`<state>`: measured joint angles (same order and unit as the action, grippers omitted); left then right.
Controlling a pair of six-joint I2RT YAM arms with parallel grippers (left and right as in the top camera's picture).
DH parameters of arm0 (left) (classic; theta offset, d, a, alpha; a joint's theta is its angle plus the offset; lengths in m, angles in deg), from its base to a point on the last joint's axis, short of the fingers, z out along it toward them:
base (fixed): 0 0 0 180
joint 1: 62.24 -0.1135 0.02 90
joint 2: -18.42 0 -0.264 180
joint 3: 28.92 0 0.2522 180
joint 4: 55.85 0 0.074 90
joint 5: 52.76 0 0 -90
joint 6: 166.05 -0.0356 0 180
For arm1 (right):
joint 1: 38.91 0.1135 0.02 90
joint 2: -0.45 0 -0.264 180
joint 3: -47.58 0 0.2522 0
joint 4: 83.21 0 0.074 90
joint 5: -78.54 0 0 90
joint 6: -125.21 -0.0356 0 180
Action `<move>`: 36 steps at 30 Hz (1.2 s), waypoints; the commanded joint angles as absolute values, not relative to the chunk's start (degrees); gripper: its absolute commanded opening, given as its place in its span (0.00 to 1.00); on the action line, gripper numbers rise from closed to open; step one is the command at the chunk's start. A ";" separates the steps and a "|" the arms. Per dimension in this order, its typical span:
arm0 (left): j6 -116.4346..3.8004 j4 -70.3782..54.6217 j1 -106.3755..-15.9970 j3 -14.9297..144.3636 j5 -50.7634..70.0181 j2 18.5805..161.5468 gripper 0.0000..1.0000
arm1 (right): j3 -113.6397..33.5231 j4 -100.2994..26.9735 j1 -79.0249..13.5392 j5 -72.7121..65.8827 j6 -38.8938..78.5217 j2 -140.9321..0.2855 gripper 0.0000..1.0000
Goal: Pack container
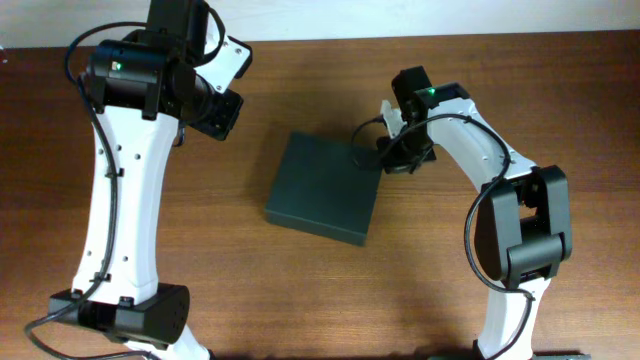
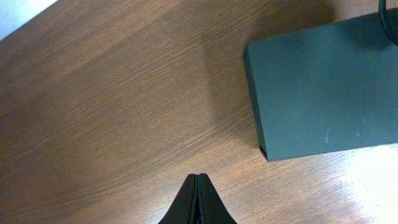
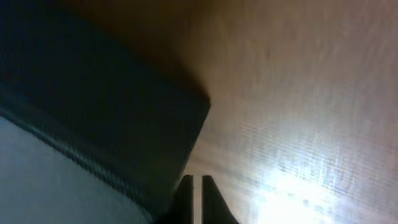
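The dark green container (image 1: 325, 188) lies flat at the table's middle with its lid down. It also shows in the left wrist view (image 2: 323, 93) and, close up and blurred, in the right wrist view (image 3: 112, 112). My left gripper (image 1: 220, 112) is shut and empty, held above bare wood to the container's upper left (image 2: 199, 177). My right gripper (image 1: 386, 160) is low at the container's far right corner, fingers together with only a thin slit and nothing between them (image 3: 195, 178). I cannot tell whether it touches the box.
The brown wooden table (image 1: 200, 260) carries nothing else in view. A pale strip beyond the table's edge shows at the top left of the left wrist view (image 2: 18, 15). The arm bases stand at the front edge.
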<state>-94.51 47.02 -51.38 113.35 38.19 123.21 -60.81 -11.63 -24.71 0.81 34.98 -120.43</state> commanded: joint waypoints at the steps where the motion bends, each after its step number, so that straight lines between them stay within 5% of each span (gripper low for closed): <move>1: -94.93 47.10 -51.45 113.35 38.54 123.28 0.02 | -60.68 -14.84 -24.19 2.13 34.70 -118.90 0.11; 12: -94.95 47.06 -51.45 113.35 38.57 123.28 0.02 | -60.68 -20.50 -24.19 12.60 36.88 -118.90 0.09; 17: -94.97 47.06 -51.67 113.35 38.59 123.28 0.02 | -60.68 -21.51 -24.19 12.86 37.98 -118.90 0.04; 24: -93.81 46.53 -54.60 113.35 38.54 123.28 0.02 | -62.19 -22.10 -25.56 6.37 36.58 -118.88 0.08; 36: -93.22 45.66 -60.54 113.35 35.09 123.28 0.02 | -92.92 7.65 -27.49 3.28 39.70 -118.79 0.04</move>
<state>-93.99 45.90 -60.28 113.35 36.53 123.21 -87.04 3.41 -29.48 3.77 38.41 -120.45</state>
